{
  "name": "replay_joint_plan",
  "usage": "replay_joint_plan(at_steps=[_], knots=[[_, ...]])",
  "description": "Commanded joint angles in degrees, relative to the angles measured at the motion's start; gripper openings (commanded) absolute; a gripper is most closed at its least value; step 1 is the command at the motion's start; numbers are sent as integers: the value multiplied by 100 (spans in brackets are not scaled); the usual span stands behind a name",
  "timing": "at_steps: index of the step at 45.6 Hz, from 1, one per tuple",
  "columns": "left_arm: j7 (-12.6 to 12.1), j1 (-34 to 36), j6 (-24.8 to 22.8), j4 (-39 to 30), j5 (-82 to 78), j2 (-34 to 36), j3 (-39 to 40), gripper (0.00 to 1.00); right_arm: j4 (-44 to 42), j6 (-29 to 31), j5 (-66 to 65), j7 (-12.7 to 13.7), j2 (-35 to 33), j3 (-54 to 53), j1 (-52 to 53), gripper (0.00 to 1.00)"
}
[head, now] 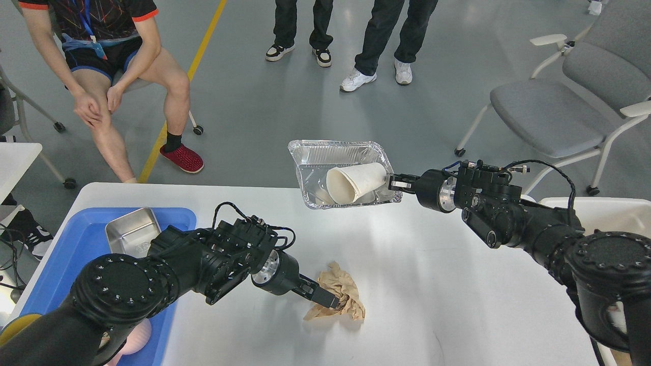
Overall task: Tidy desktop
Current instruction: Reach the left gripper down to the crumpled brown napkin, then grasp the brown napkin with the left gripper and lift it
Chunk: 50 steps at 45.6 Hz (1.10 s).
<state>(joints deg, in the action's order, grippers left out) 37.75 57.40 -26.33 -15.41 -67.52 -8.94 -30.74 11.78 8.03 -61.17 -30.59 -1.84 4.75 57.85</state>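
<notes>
The desktop (437, 284) is a wide white tabletop. A crumpled brown paper (345, 288) lies near its middle. My left gripper (328, 301) reaches in from the left and its dark tip is pressed into the paper's left side; the two fingers cannot be told apart. My right gripper (398, 184) is shut on the right rim of a foil tray (310, 157), holding it in the air over the table's far edge. A white paper cup (356, 182) lies on its side in that tray.
A blue tray (61, 254) at the left holds a steel container (129, 234) and a pink cup (136, 341), partly hidden by my left arm. A white bin (610, 213) stands at the right. People and grey chairs (549, 112) are beyond the table.
</notes>
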Motion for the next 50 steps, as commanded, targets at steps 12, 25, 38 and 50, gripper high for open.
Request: replay_joint_plan(at_steps=[12, 25, 38, 50], knots=[[4, 52, 49, 20, 2, -29, -336, 17, 0, -3, 0, 0, 17, 0, -2, 0], [30, 87, 23, 20, 2, -56, -345, 0, 0, -12, 0, 0, -10, 0, -28, 0], [21, 219, 6, 20, 11, -56, -363, 0, 0, -12, 0, 9, 17, 0, -11, 0], [92, 483, -126, 11, 37, -38, -354, 0, -71, -3, 9, 0, 17, 0, -2, 0]])
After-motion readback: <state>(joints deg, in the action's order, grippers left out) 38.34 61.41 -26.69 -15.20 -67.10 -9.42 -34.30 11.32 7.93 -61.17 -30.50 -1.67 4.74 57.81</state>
